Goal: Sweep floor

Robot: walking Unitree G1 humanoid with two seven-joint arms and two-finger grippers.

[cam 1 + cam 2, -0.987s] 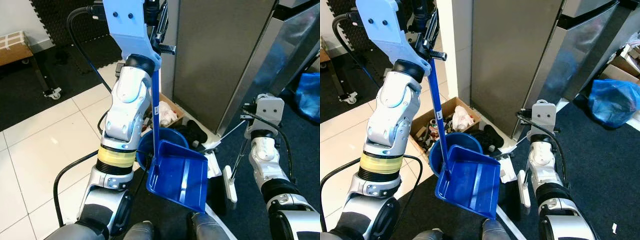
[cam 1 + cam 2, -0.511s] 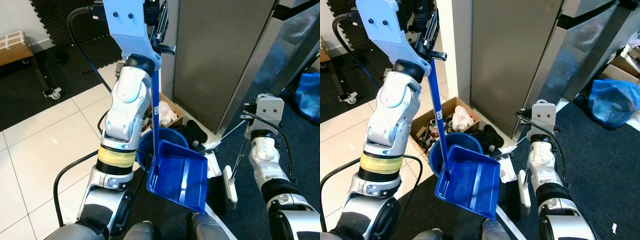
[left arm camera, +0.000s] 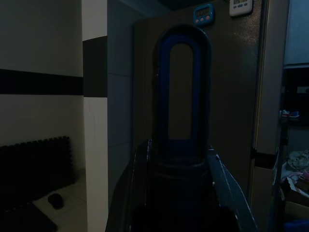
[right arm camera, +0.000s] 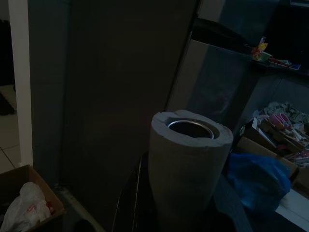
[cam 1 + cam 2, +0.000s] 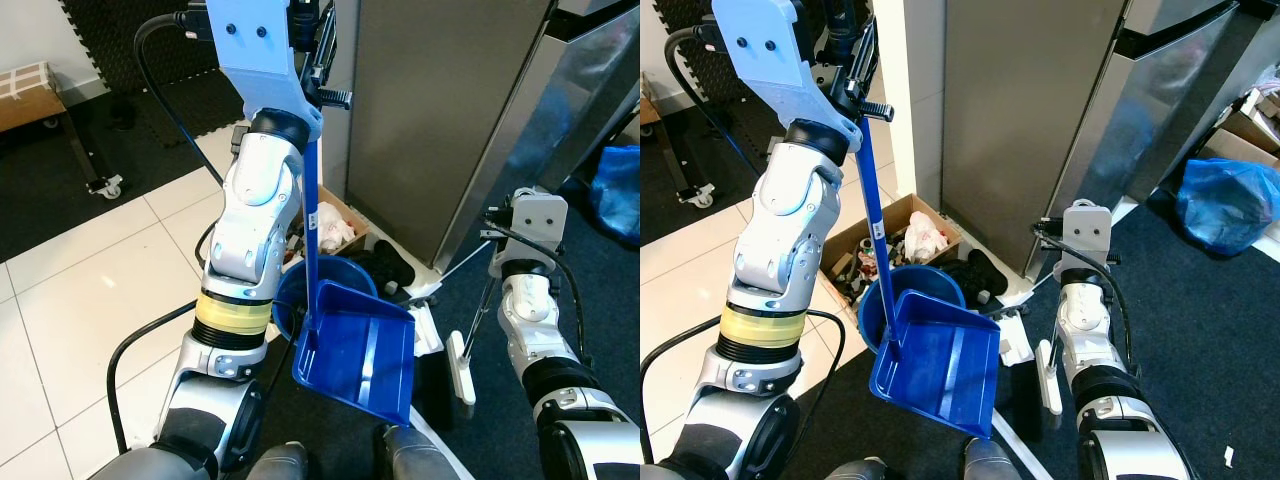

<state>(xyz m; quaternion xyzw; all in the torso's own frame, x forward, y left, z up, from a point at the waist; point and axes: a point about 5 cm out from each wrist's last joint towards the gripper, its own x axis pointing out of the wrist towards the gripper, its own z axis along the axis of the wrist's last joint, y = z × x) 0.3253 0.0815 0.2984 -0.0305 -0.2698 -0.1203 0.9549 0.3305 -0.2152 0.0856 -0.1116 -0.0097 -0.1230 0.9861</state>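
A blue long-handled dustpan [image 5: 360, 348] hangs tilted over a blue bucket [image 5: 290, 295], close in front of me. My left gripper [image 3: 178, 152] is raised high and shut on the top of the dustpan's handle [image 5: 311, 225], whose blue loop end [image 3: 181, 92] sticks out past the fingers [image 3: 219, 186]. My right gripper [image 4: 186, 193] is shut on the broom's handle, its grey foam end [image 4: 188, 154] standing between the fingers. The thin broom handle [image 5: 480, 305] slants down to a white head [image 5: 459, 366] on the dark carpet at my right.
A cardboard box [image 5: 335, 222] of rubbish and black shoes [image 5: 388, 265] lie against a tall steel fridge [image 5: 440, 110]. A blue plastic bag [image 5: 615, 190] sits far right. White tiles [image 5: 80, 290] spread left, crossed by a black cable [image 5: 135, 345]. A wheeled wooden cart [image 5: 30, 95] stands far left.
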